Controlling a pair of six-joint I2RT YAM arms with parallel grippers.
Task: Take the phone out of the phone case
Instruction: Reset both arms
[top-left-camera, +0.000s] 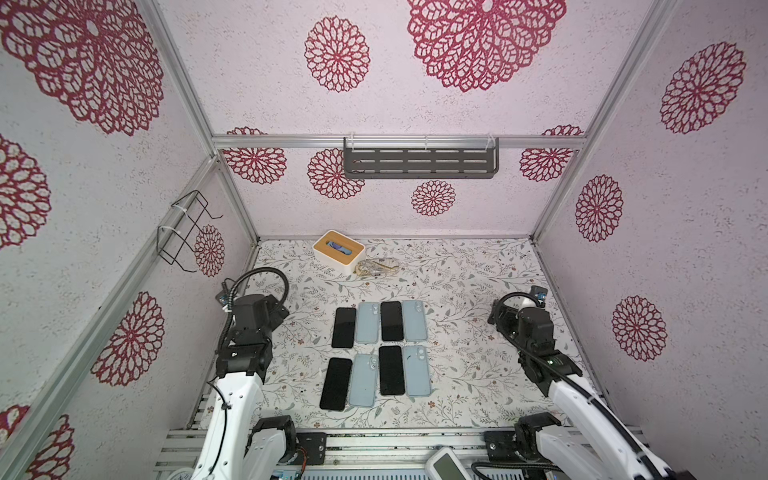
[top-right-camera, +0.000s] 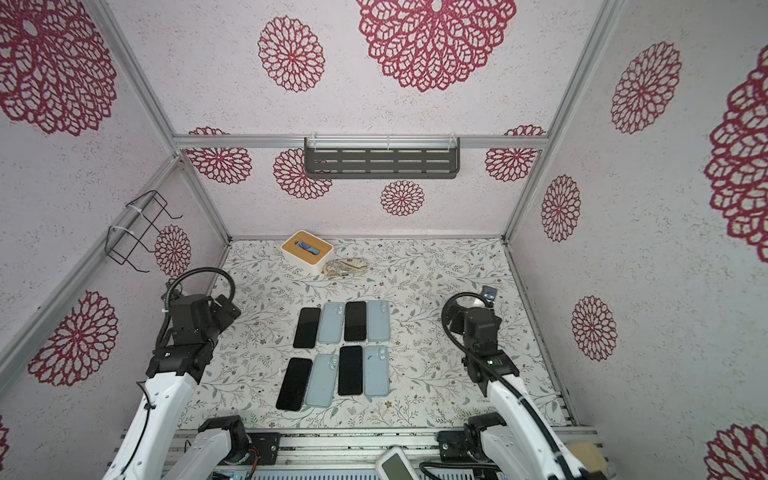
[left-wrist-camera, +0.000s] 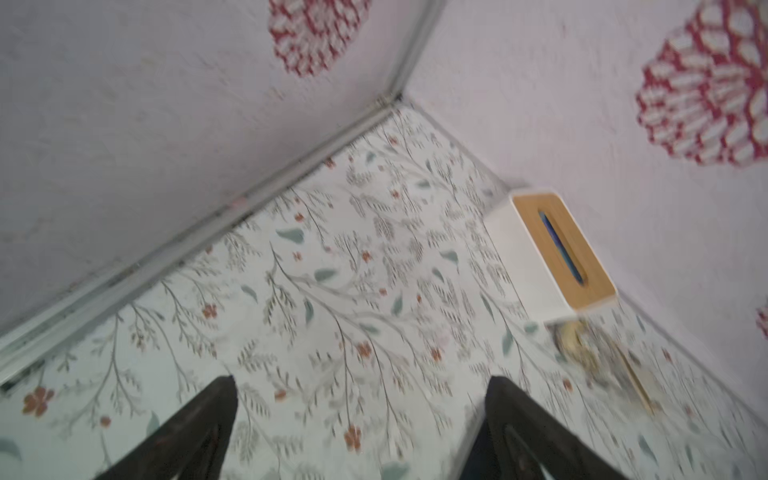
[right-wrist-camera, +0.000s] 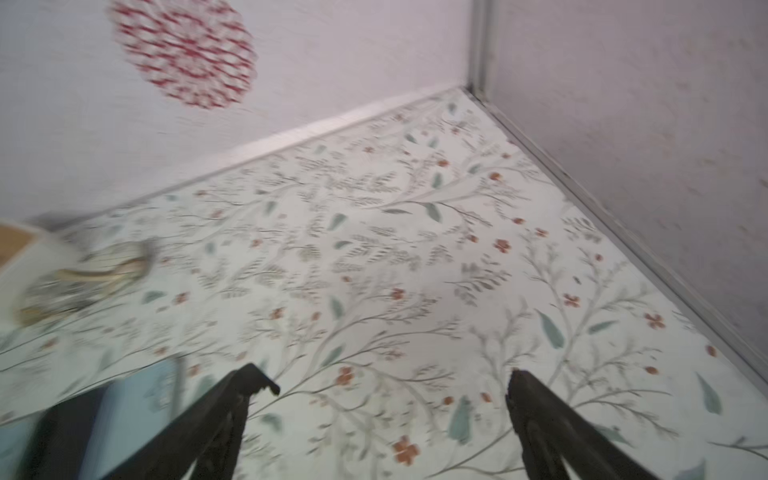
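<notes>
Pale-blue, round-cornered phone cases (top-left-camera: 368, 322): four, lying back upward on the floral-printed worktop (top-left-camera: 478, 291). They are in two rows, each just beside a black, glossy slab phone (top-left-camera: 344, 327) lying screen upward. Only camera openings show from above, so whether any blue case holds a phone cannot be told.

Left gripper (left-wrist-camera: 361, 382): released, jaws wide, nothing between them. It hangs over bare worktop to the left of the grid, well apart from it.

Right gripper (right-wrist-camera: 388, 374): released likewise and empty. It sits to the right of the grid, level with the far row, touching nothing.

Condition of task: judged either complete, with four phones beside four cases, or between units.

Handling note, should a cased unit remain:
- Choose an end unit, since neighbours lie almost edge to edge and wide jaws would nudge them.
- Draw it clear of the row first.
- Pin one long edge of the case with one gripper.
- Peel a corner away from the camera opening with the other gripper, then work along the side.
- Keep the lift low, lest the phone drop on its screen.

Also present: white tissue box with wooden lid (top-left-camera: 338, 251), by the back wall, out of the way.
</notes>
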